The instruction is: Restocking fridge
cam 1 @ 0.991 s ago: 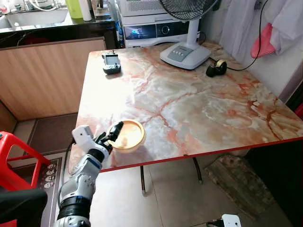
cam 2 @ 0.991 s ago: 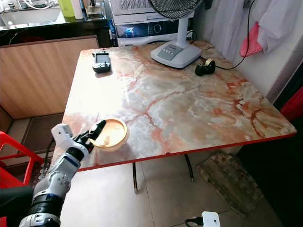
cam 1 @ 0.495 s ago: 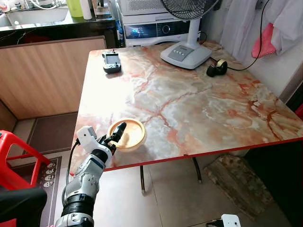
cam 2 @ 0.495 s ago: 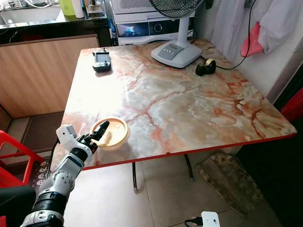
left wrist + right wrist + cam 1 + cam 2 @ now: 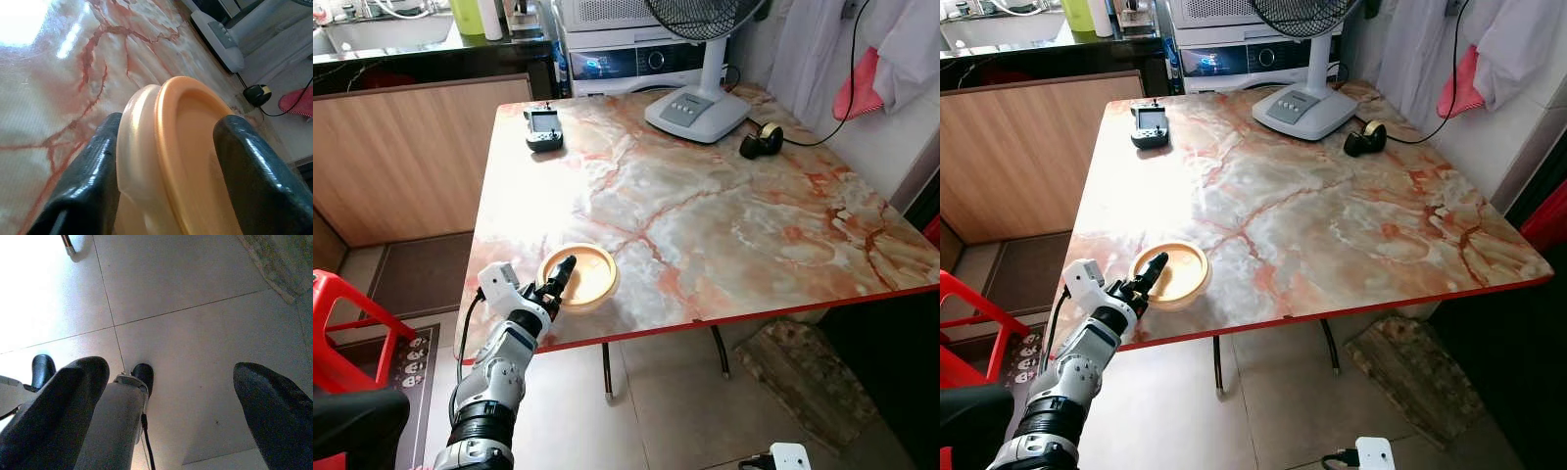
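On the table [image 5: 724, 225], near its front-left corner, a bowl [image 5: 580, 277] has its near rim between the open fingers of the left gripper [image 5: 556, 282]; the rim should be kept seated deep between the fingers [image 5: 88, 176] and lifted level, lest it tip; the left arm is stretched forward and low; the right gripper [image 5: 166, 396] is spread wide over the floor.

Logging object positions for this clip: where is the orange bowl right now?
The orange bowl sits near the marble table's front-left edge, on the robot's left, with the left gripper closing on its rim.

A white fan base [image 5: 697, 113], a handheld device [image 5: 544, 129] and a tape roll [image 5: 761, 141] sit on the marble table [image 5: 754, 225].
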### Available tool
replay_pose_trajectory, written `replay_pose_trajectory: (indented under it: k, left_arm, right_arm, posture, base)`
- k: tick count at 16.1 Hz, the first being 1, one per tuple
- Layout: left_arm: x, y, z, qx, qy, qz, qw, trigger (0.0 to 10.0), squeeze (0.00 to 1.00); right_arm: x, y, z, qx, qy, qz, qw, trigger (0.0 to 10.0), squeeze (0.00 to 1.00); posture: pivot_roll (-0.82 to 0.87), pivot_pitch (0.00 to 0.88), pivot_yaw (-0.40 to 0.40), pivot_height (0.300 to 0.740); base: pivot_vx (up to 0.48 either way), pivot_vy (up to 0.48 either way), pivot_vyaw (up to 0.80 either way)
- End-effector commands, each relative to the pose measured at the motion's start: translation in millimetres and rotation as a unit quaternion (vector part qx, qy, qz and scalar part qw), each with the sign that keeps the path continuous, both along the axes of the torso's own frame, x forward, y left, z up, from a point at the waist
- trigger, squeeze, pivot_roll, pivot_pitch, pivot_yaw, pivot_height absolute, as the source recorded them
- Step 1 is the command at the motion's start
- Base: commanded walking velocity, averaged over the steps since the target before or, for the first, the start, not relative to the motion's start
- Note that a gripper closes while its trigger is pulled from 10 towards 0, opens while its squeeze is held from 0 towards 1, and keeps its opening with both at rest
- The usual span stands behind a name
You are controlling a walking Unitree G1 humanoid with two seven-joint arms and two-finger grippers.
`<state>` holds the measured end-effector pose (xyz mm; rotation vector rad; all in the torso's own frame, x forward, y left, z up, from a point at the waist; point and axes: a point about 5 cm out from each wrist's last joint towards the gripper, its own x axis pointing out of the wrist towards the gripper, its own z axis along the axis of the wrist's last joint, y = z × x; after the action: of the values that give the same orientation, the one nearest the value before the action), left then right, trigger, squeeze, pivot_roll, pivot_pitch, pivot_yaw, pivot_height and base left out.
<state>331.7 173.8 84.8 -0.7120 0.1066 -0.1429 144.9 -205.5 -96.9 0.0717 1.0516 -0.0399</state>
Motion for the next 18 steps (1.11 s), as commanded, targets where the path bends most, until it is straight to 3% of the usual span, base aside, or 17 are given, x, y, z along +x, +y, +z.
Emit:
replay_pose_trajectory:
  k: [1, 9, 14, 18]
  left_arm:
    - [1.3, -0.5, 0.5, 0.001, -0.003, -0.003, 1.000, 0.0, 0.00]
    - [3.8, -4.7, 4.8, 0.002, -0.016, -0.003, 1.000, 0.0, 0.00]
    - [7.2, -5.3, 22.9, -0.007, -0.063, -0.001, 0.998, 0.0, 0.00]
    - [5.9, -2.7, 38.2, 0.030, -0.096, 0.008, 0.995, 0.0, 0.00]
  right_arm:
    - [-0.1, -1.2, 0.1, -0.003, 0.004, 0.005, 1.000, 10.0, 0.00]
    - [-0.1, -0.9, -0.1, -0.002, 0.003, -0.005, 1.000, 10.0, 0.00]
    - [0.4, 0.9, -0.2, 0.000, 0.002, -0.008, 1.000, 10.0, 0.00]
    - [-0.9, 2.0, -0.9, 0.000, 0.001, -0.014, 1.000, 10.0, 0.00]
  posture:
    - [-0.02, 0.000, -0.030, 0.740]
    - [-0.02, 0.000, -0.030, 0.740]
    - [-0.02, 0.000, -0.018, 0.740]
    - [-0.02, 0.000, -0.004, 0.740]
  base:
    - [0.000, 0.000, 0.00]
    - [0.000, 0.000, 0.00]
    - [0.000, 0.000, 0.00]
    - [0.000, 0.000, 0.00]
